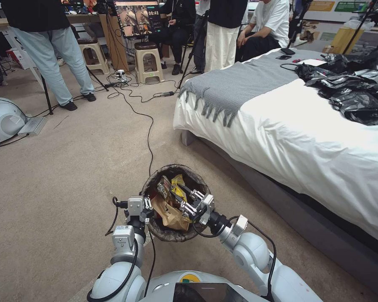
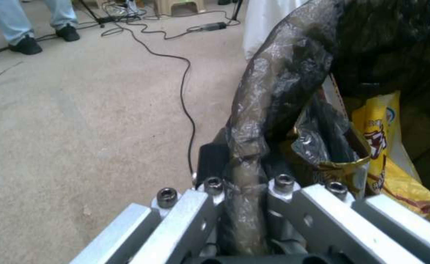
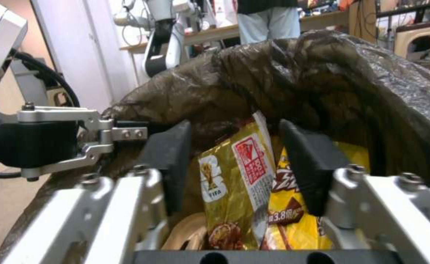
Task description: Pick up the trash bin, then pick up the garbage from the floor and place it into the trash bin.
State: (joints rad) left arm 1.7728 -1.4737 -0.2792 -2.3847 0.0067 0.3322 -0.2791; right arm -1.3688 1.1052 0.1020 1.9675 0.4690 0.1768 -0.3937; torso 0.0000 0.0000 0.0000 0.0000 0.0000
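Small round trash bin (image 1: 174,233) with a dark brown plastic liner bag (image 1: 193,178) over its rim is held up off the beige carpet floor (image 1: 63,176), just in front of the robot's torso, between the two arms. Left claw (image 1: 148,208) is clamped on the bin's rim on the robot's left side; in the left wrist view the liner-wrapped rim (image 2: 254,154) runs between its closed fingers (image 2: 210,161). Right claw (image 1: 185,197) reaches over the rim from the robot's right, tips down inside the bin mouth, jaws moderately open; in the right wrist view its two black pads (image 3: 168,161) stand apart on either side of a gold-and-red snack packet (image 3: 234,176), not pressing it, so it grips nothing. Garbage sits inside the bin: yellow snack wrappers (image 1: 178,188), a crumpled brown paper bag (image 1: 168,214), the gold packet, all bunched together below the rim. A yellow wrapper (image 2: 390,154) also shows in the left wrist view, right by the rim. Thin black cable (image 1: 149,138) runs across the carpet from beyond the bin toward the stools. White bed (image 1: 306,142) with a grey fringed blanket (image 1: 235,84) stands to the robot's right, well apart from the bin; a heap of black and silver plastic sheeting (image 1: 357,88) lies on its far end.
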